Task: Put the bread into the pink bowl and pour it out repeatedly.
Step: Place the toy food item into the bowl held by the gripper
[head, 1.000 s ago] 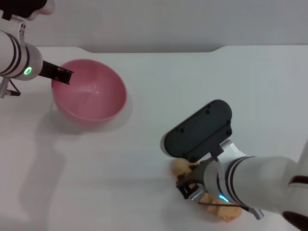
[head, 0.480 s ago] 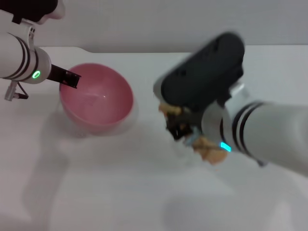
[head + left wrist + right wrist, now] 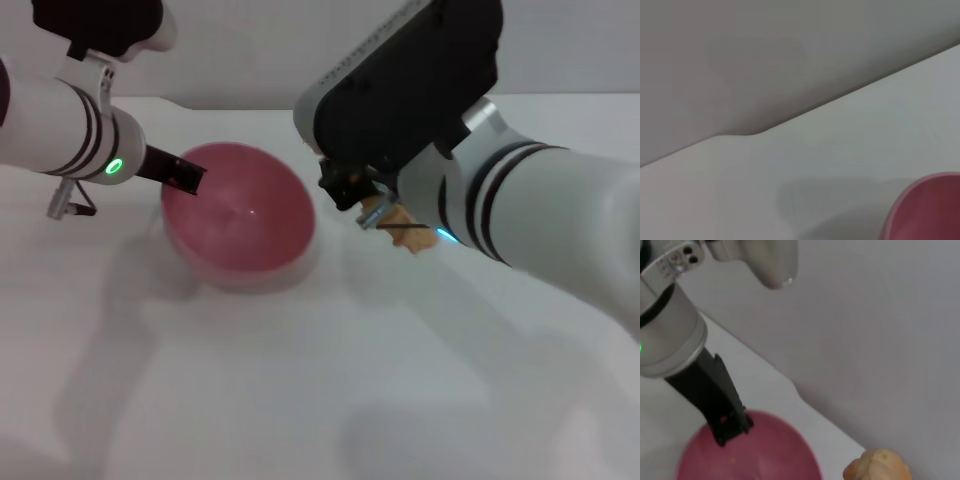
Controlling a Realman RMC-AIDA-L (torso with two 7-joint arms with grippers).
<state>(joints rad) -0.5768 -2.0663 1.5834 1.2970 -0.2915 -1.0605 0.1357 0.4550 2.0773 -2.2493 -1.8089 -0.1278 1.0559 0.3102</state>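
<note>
Above the white desk (image 3: 330,380), just to the right of the pink bowl (image 3: 245,215), the right hand (image 3: 362,200) is carrying the bread (image 3: 395,215) in the air. The hand is clenching on the loaf, of which only a small orange-golden piece is showing beneath the wrist housing in the head view; in the right wrist view one rounded end of it is poking into the edge of the picture, with the bowl's pink inside beyond it.

The relation that matters now: the bowl's mouth is lying to the left of the held bread and lower, close beside it but not yet under it. The loaf's long axis cannot be told, since most of it is hidden by the hand. To my judgement, the carry needs only a short shift leftward before the bread is over the opening and can be let go.

The left hand (image 3: 185,177) is sitting at the bowl's left rim, its dark fingers reaching over the edge; it looks to be gripping the rim, steadying the bowl for the bread, though the closing itself is hard to see. The bowl appears tipped slightly, its inside glossy and bare.

The desk is plain, smooth and white, with a pale grey wall behind its far edge.
</note>
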